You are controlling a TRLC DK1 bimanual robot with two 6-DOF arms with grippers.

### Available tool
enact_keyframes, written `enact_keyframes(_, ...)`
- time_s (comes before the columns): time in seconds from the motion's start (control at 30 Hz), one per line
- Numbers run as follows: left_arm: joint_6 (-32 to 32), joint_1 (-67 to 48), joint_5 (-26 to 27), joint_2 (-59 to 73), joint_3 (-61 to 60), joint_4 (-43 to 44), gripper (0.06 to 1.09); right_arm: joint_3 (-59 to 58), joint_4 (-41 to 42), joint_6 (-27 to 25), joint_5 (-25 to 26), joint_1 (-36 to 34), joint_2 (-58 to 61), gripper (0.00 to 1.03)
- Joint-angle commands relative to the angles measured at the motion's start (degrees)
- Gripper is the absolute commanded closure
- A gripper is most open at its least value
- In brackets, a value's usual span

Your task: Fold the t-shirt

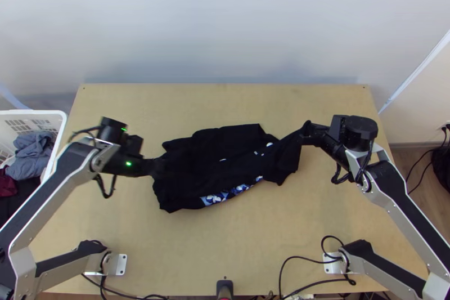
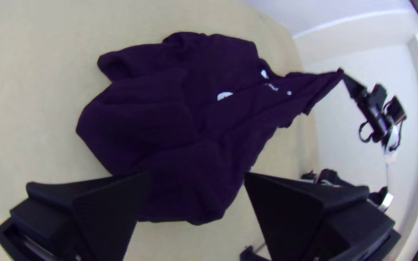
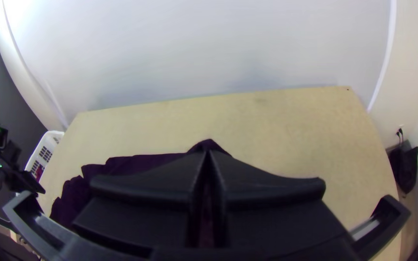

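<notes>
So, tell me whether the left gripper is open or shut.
Open: the left gripper has jaws wide apart, the t-shirt visible between them.

From high over the near edge of the light wooden rectangular table (image 1: 225, 249), the top view looks steeply down, farthest from the black two-fingered left claw (image 1: 156, 166) and black two-fingered right claw (image 1: 307, 129). The left wrist view, close behind the left claw, looks down over the black cloth t-shirt (image 1: 197, 151) toward the right claw. The right wrist view, close behind the right claw, faces past its tips to the smooth pale wall (image 1: 225, 24). All three share table and t-shirt; the top and right wrist views share the perforated white plastic basket (image 1: 35, 112) past the left claw.
</notes>
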Motion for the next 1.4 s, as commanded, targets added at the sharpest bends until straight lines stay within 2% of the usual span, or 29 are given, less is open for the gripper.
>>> enact_keyframes(0.0, 0.4, 5.0, 4.9, -1.3, -3.7, -2.7, 0.28, -1.1, 1.0, 1.5, 0.3, -0.5, 0.4, 0.99)
enact_keyframes(0.23, 2.6, 9.6, 5.1, -0.6, -10.8, -5.1, 0.32, -1.2, 1.7, 1.7, 0.3, -0.4, 1.2, 0.99)
enact_keyframes(0.53, 1.2, 10.3, 4.6, 1.3, -15.5, -5.3, 0.32, -1.2, 3.0, 2.3, 0.3, 0.2, 1.5, 0.99)
enact_keyframes(0.77, 0.1, 10.2, 3.4, 4.9, -17.4, -0.2, 0.35, -1.5, 3.0, 2.4, 0.3, 0.1, 1.3, 0.99)
enact_keyframes(0.83, -0.2, 10.2, 3.4, 6.3, -17.4, 1.8, 0.43, -1.6, 3.0, 2.9, 0.3, 0.1, 1.2, 0.99)
enact_keyframes(0.93, -0.8, 10.5, 3.4, 8.2, -17.5, 4.6, 0.46, -1.7, 3.0, 2.9, 0.3, 0.0, 0.9, 0.99)
enact_keyframes(1.37, -0.8, 11.4, 3.5, 13.9, -16.9, 8.6, 0.46, -1.7, 4.2, 3.0, 0.3, -0.3, 1.4, 0.99)
